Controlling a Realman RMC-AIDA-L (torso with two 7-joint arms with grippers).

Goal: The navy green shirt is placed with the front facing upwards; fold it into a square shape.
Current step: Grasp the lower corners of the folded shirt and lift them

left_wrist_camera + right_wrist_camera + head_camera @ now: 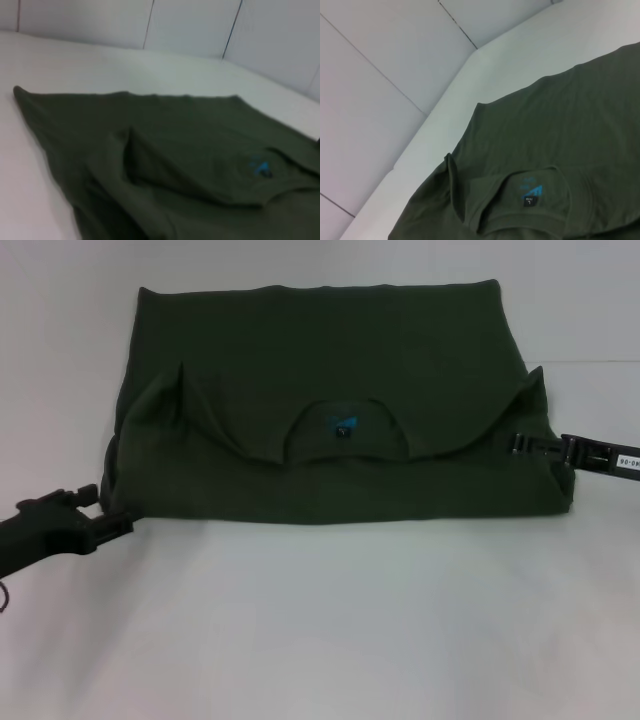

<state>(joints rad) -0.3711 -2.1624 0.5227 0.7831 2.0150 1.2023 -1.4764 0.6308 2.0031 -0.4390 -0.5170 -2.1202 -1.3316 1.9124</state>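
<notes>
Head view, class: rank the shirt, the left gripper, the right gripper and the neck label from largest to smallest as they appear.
1. olive green shirt
2. left gripper, though being nearer the camera may inflate it
3. right gripper
4. neck label

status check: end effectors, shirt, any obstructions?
Left end effector at the near-left corner of the dark olive-green cotton T-shirt; right end effector at its right edge. Shirt partly folded, collar and blue neck label showing. No obstructions visible.
</notes>
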